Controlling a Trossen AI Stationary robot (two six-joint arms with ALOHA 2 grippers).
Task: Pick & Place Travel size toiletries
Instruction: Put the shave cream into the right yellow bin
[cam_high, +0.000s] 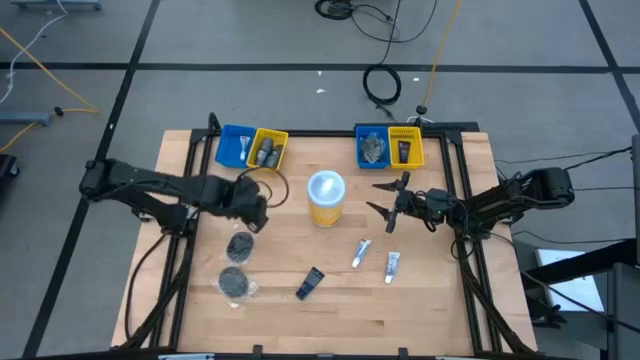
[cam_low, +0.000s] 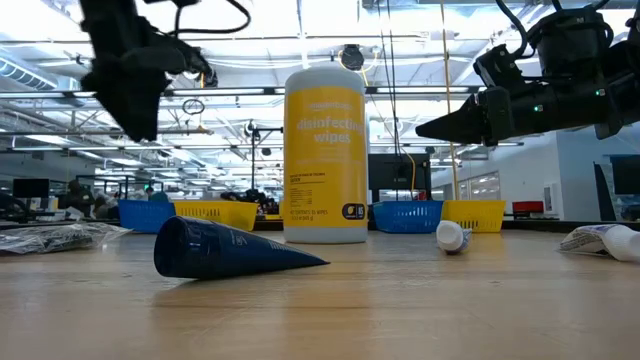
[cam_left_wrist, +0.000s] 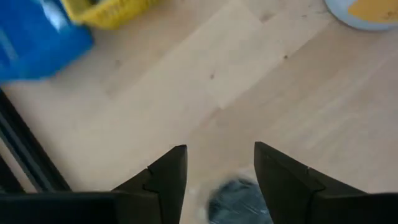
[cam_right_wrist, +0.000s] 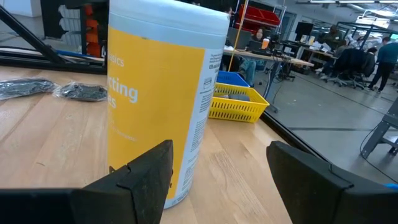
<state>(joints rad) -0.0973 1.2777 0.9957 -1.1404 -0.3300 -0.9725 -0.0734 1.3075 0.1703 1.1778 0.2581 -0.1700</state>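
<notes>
My left gripper (cam_left_wrist: 217, 168) passes, fingers parted and empty, over the dark round clear-wrapped disc (cam_high: 240, 244) at the yellow wipes canister's (cam_high: 326, 197) eight o'clock; I'd go on to the dark tube, then close

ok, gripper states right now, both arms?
Left gripper: open, fingers well above a clear-wrapped dark disc, no grip visible.
Right gripper: open, empty, facing the yellow wipes canister.

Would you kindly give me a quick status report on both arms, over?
Left gripper open above a wrapped disc, nothing held. Right gripper open, waiting beside the wipes tub. Tubes and dark packet lie untouched.
</notes>
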